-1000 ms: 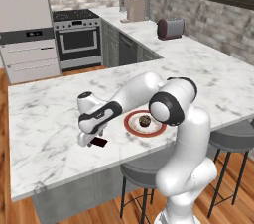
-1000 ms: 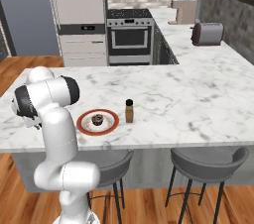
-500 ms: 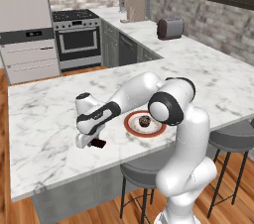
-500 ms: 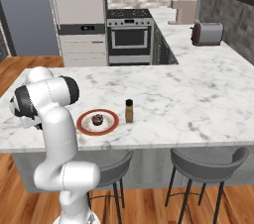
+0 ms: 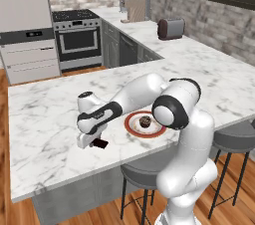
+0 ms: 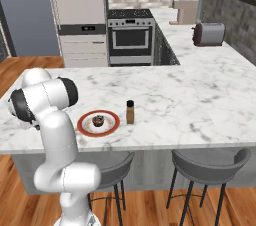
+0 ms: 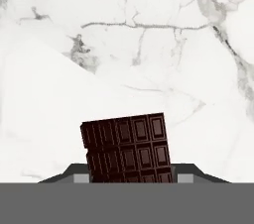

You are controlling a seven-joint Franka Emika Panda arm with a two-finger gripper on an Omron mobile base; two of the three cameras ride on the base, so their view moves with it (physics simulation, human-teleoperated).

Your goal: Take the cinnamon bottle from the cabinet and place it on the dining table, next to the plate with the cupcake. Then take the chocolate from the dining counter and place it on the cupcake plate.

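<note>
The arm reaches low over the white tabletop (image 5: 45, 119), near its front edge. The pincer (image 5: 93, 142) points down at the marble, and it is pinching the chocolate (image 5: 100, 144). From the left base view the dark bar sticks out from under the pincer, right at the marble; I cannot tell if it is touching the marble or just above it. In the hand view the chocolate (image 7: 129, 148) sits between the two tips, a little tilted, with its small squares easy to see and the veined marble behind it. The plate (image 5: 144, 123) lies on the tabletop to the right of the pincer in the left base view, near it but not touching. It has a white middle and a red-brown rim. The tiny brown cupcake (image 5: 145, 120) sits in the middle of the plate. From the right base view the plate (image 6: 98, 123) with the cupcake (image 6: 98, 119) is seen again, and the cinnamon bottle (image 6: 130, 112) stands up straight just beside it on the right side. The bottle has a black cap and brown stuff inside. It is apart from the plate rim. Far back on the other counter stands a dark toaster (image 5: 171, 28). A silver stove (image 5: 78, 37) is against the back wall. Two grey stools (image 6: 210, 162) stand under the front edge of the tabletop.
</note>
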